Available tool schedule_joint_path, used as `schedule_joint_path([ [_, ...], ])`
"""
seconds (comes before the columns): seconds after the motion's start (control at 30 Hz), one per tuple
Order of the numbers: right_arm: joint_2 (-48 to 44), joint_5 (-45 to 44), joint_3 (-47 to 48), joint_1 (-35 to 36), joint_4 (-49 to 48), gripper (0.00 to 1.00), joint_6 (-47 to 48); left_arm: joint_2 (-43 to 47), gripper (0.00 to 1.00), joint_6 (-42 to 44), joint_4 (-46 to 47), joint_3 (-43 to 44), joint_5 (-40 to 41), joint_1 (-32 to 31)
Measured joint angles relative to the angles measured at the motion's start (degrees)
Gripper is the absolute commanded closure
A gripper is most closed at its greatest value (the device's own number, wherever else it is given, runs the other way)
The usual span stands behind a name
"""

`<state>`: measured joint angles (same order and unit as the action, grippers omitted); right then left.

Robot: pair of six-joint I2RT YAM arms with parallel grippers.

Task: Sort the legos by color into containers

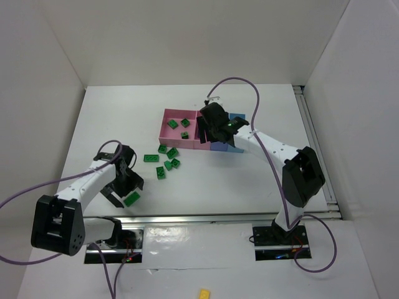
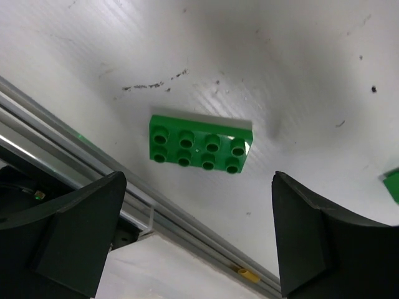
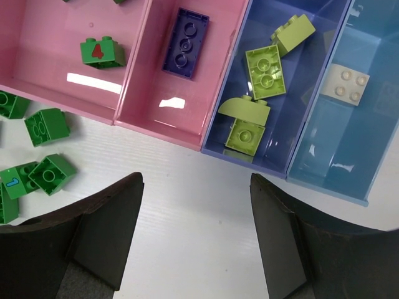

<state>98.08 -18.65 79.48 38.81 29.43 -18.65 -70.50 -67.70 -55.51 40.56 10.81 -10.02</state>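
My left gripper (image 1: 123, 190) is open just above a green two-by-four lego (image 1: 131, 199) lying near the table's front edge; in the left wrist view that lego (image 2: 201, 143) lies flat, studs up, ahead of the open gripper (image 2: 199, 243). My right gripper (image 1: 215, 138) is open and empty over the containers (image 1: 163, 134). In the right wrist view the gripper (image 3: 196, 230) hangs above bare table in front of them. A pink compartment (image 3: 37, 75) holds a green lego (image 3: 101, 52), another a purple lego (image 3: 186, 42). The blue one (image 3: 249, 152) holds yellow-green legos (image 3: 265, 62). The light-blue one (image 3: 324, 180) holds a beige lego (image 3: 346, 83).
Several loose green legos (image 1: 168, 161) lie on the table just left of the tray front, also in the right wrist view (image 3: 47, 126). A metal rail (image 2: 93, 171) runs along the table's near edge. White walls enclose the table. A yellow brick (image 1: 204, 293) lies in front of the rail.
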Motion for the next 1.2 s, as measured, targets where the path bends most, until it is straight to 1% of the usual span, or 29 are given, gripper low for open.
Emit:
schedule_joint_path([
  [0.07,0.0,0.0,0.0,0.0,0.0,0.23,0.0,-0.5,0.00,0.2,1.6,-0.6,-0.5,1.0],
  [0.23,0.0,0.0,0.0,0.0,0.1,0.23,0.0,-4.8,0.05,3.0,7.2,-2.0,-2.9,2.3],
  [0.33,0.0,0.0,0.0,0.0,0.2,0.23,0.0,-7.8,0.07,5.7,11.0,-1.8,-7.3,2.1],
  [0.43,0.0,0.0,0.0,0.0,0.2,0.23,0.0,-12.0,0.08,8.1,12.9,1.2,-9.5,0.4],
  [0.57,0.1,0.0,0.0,0.0,0.2,0.23,0.0,-16.8,0.08,11.0,14.3,6.4,-10.5,-3.6],
  [0.63,0.1,0.0,0.0,0.0,0.2,0.23,0.0,-18.3,0.04,12.3,15.2,8.5,-10.7,-5.0],
  [0.77,0.2,0.0,0.0,0.0,0.2,0.23,0.0,-19.8,0.00,15.5,15.0,11.8,-9.4,-6.3],
  [0.97,0.3,0.0,0.0,0.0,0.3,0.23,0.0,-23.8,0.00,20.7,11.8,15.3,-2.3,-6.2],
  [1.07,0.5,0.0,0.0,0.0,0.3,0.23,0.0,-24.2,0.00,23.0,11.3,15.8,-1.5,-6.1],
  [1.2,0.6,0.0,0.0,0.0,0.3,0.23,0.0,-24.2,0.00,26.4,13.8,15.9,-2.4,-6.0],
])
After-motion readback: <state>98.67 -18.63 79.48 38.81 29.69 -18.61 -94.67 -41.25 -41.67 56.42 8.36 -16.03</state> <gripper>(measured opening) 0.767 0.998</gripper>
